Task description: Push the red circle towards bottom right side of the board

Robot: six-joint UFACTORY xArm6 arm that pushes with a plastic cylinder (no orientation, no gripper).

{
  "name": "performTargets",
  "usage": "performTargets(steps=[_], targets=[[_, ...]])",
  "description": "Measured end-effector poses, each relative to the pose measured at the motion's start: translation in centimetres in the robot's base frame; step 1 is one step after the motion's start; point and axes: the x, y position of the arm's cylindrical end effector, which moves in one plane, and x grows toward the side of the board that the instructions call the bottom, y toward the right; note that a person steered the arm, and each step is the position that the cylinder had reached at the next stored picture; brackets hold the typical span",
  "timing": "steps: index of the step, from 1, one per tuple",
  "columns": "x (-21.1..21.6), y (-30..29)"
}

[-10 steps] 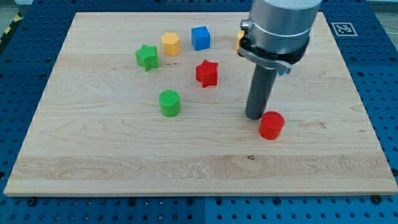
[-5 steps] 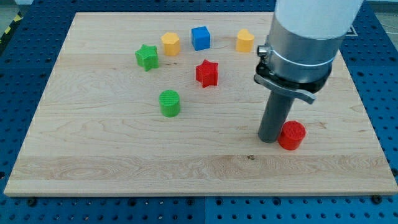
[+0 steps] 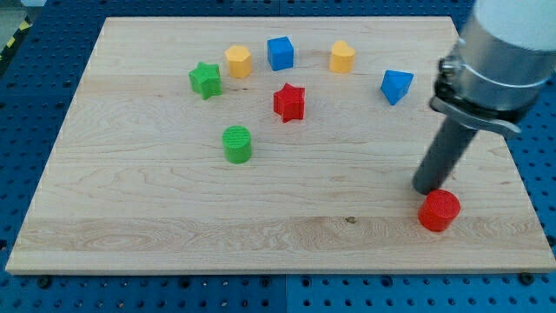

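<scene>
The red circle lies on the wooden board near its bottom right corner. My tip rests on the board just above and to the left of the red circle, touching or nearly touching its upper left edge. The rod rises to the view's upper right into the arm's grey body.
A green circle sits left of centre. A red star, a green star, a yellow block, a blue cube, a second yellow block and a blue block lie across the upper part.
My tip moved right and down, pushing the red circle towards the bottom right corner. The arm no longer hides the second yellow block and the blue block.
</scene>
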Motion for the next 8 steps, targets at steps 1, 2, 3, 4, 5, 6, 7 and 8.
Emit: performTargets(steps=[1, 2, 3, 4, 5, 6, 7, 8], targets=[[1.9, -2.9], [3.0, -0.6], [3.1, 1.1], [3.1, 0.6], [3.1, -0.1], [2.7, -2.0], [1.1, -4.2], [-1.2, -4.4]])
